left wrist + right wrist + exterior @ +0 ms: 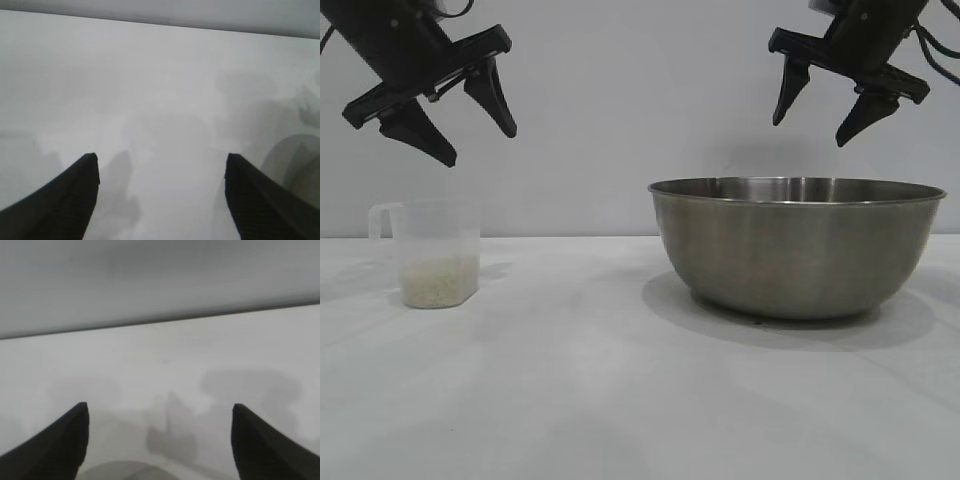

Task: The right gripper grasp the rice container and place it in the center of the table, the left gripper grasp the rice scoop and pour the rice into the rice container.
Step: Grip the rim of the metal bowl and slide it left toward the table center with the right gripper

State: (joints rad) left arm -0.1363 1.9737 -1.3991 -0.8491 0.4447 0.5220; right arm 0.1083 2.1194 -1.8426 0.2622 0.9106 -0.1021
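White bench (620,400): smooth, plain top carrying two items, well apart from each other.

Rice container (796,245): large round steel bowl, brushed grey sides, thin rolled rim; stands upright on the bench at the exterior view's right. Inner bottom not visible from this level.

Rice scoop (437,252): small clear plastic cup, loop handle on its left side, upright on the bench at the left. Holds rice (438,281), a low white layer at its bottom.

Left hand (480,145): black, two pointed fingers spread open, gripping nothing; hangs in the air above the scoop, tilted downward, not touching it.

Right hand (812,133): black, fingers likewise spread open and empty; hangs above the bowl's rim, clear of it.

Backdrop: plain pale wall (640,90) behind the bench.
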